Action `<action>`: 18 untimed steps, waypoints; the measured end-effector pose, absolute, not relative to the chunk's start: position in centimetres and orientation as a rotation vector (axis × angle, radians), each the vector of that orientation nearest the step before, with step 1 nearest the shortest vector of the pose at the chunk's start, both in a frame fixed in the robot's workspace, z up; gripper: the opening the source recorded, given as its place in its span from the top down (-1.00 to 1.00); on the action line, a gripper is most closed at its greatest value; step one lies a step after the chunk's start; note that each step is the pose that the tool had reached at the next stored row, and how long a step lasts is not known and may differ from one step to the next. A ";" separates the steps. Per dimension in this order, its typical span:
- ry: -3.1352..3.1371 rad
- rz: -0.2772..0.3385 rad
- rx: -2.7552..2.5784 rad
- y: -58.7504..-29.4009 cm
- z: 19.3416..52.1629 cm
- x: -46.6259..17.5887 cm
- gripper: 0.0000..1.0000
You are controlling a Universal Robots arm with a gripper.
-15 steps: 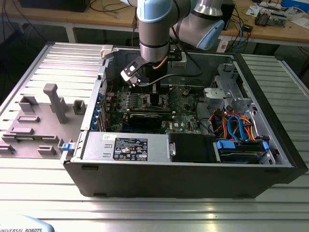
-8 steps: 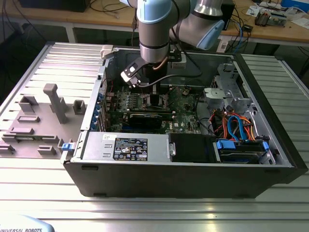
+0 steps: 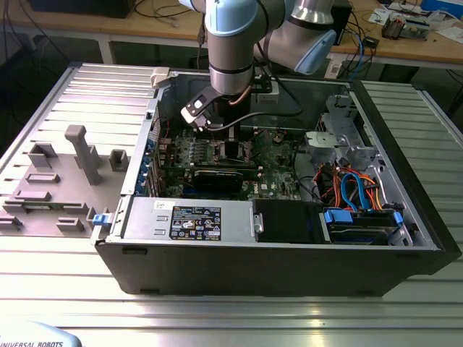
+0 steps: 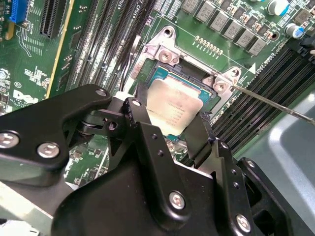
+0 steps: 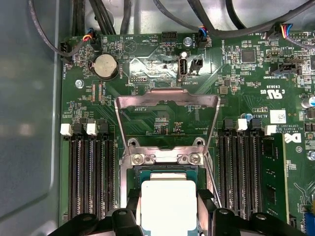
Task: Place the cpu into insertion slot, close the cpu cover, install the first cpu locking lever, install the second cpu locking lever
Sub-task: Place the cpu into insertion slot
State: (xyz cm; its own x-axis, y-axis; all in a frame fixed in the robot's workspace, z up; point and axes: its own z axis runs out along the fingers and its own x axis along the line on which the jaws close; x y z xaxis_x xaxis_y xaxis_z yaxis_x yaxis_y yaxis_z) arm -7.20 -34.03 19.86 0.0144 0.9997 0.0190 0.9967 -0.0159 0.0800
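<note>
1. The cpu (image 4: 173, 105) lies flat between the jaws, silvery face up. It is not quite square, slightly longer one way than the other, and it sits over the insertion slot (image 4: 193, 73).
2. The gripper (image 4: 172, 112) has its jaws clamped on two opposite edges of the chip. I cannot tell whether the chip is seated.
3. The arm (image 3: 231, 43) drops straight down into the open computer case (image 3: 289, 267).
4. The first wrist view shows the cpu cover (image 5: 167, 97) raised open beyond the jaws. The second wrist view shows a thin locking lever (image 4: 270, 102) off to one side.

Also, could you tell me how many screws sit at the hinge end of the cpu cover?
2, both just beyond the cpu: one screw toward the coin battery, the other opposite it. More may be hidden under the gripper.
</note>
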 end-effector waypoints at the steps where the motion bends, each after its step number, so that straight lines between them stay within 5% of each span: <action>1: 2.173 0.108 2.206 -34.0 19.9 -7.2 -0.08; 5: 2.172 0.106 2.205 -34.0 19.8 -7.2 -0.10; 6: 2.172 0.106 2.205 -34.0 19.9 -7.2 -0.23; 18: 2.173 0.102 2.206 -34.0 21.1 -7.2 -0.19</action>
